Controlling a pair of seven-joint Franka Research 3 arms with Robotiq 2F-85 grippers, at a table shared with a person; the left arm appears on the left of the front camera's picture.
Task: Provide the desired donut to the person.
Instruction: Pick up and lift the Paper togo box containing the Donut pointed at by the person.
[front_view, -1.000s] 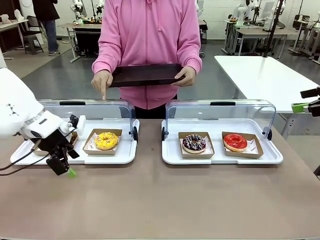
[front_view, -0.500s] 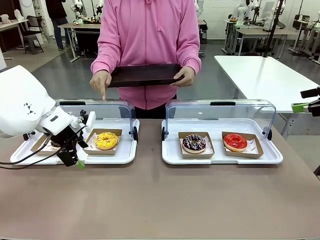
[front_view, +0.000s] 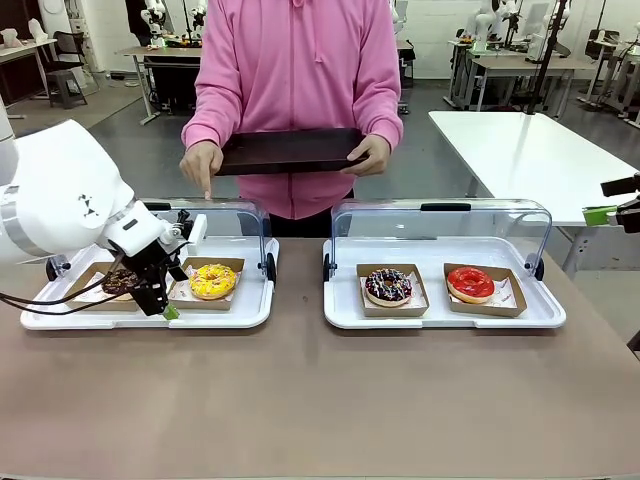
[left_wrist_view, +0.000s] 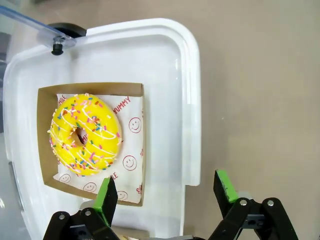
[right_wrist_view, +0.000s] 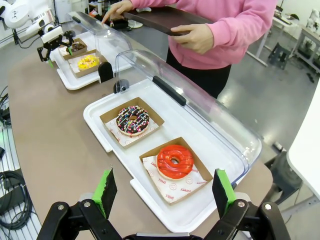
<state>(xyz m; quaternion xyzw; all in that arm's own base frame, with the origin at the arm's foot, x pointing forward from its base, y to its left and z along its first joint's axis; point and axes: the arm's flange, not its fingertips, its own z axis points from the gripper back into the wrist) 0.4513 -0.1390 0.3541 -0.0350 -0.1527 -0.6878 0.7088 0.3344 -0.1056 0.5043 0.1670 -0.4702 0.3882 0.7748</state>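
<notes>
The person (front_view: 300, 70) in a pink hoodie stands across the table and holds a dark tray (front_view: 290, 150). One finger of the person's hand (front_view: 205, 168) points down at the left case. Below that finger a yellow sprinkled donut (front_view: 213, 280) (left_wrist_view: 86, 135) (right_wrist_view: 88, 62) lies in a cardboard dish. My left gripper (front_view: 165, 303) (left_wrist_view: 167, 187) hangs open just left of it, over the white tray's front rim (left_wrist_view: 190, 115). My right gripper (front_view: 610, 200) (right_wrist_view: 165, 187) stays open at the far right, high up and well to the right of a red donut (right_wrist_view: 175, 161).
A chocolate donut (front_view: 120, 281) sits behind my left gripper in the left tray (front_view: 250, 312). The right tray (front_view: 440, 318) holds a dark sprinkled donut (front_view: 388, 286) and the red donut (front_view: 470, 284). Clear lids (front_view: 440, 225) stand raised behind both trays. Bare brown table lies in front.
My left arm has swung to the right, from over the bare table to the left tray's front edge beside the yellow donut. The person's finger keeps pointing.
</notes>
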